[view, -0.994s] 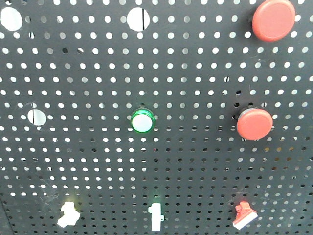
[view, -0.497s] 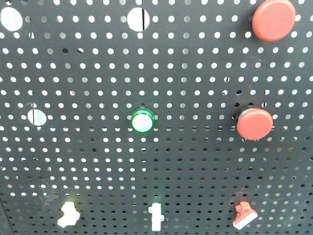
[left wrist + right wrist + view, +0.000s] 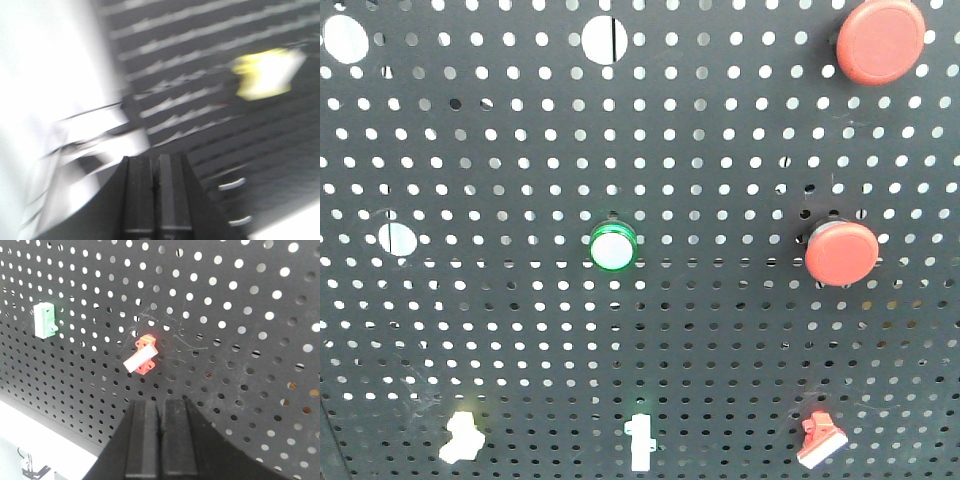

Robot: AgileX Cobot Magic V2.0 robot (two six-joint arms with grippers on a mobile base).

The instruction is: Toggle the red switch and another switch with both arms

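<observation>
Front view: pegboard [image 3: 720, 330] fills my frame; framing sits a hair lower/right vs half a sec back, else nothing changed. No arm visible here, so I judge neither lever is flipped yet.
Round red buttons: two on the right, upper [image 3: 880, 40] and mid [image 3: 841, 252]; well above the toggles, not my targets.
Green button [image 3: 613, 246]: centre of board, out of the way.
Red switch [image 3: 819, 440]: bottom right of front view; in right wrist view white lever tilted, just above and left of gripper tips.
Right gripper [image 3: 160, 412]: fingers pressed together, holding nothing, not touching switch.
Yellow switch [image 3: 460, 438]: bottom left; blurred in left wrist view, upper right.
Left gripper [image 3: 153, 167]: closed, empty; heavy blur, so arm prob. moving.
Green toggle [image 3: 639, 443]: between the two, avoid.
Room: board's lower edge is close under all three toggles; open pegboard above.
</observation>
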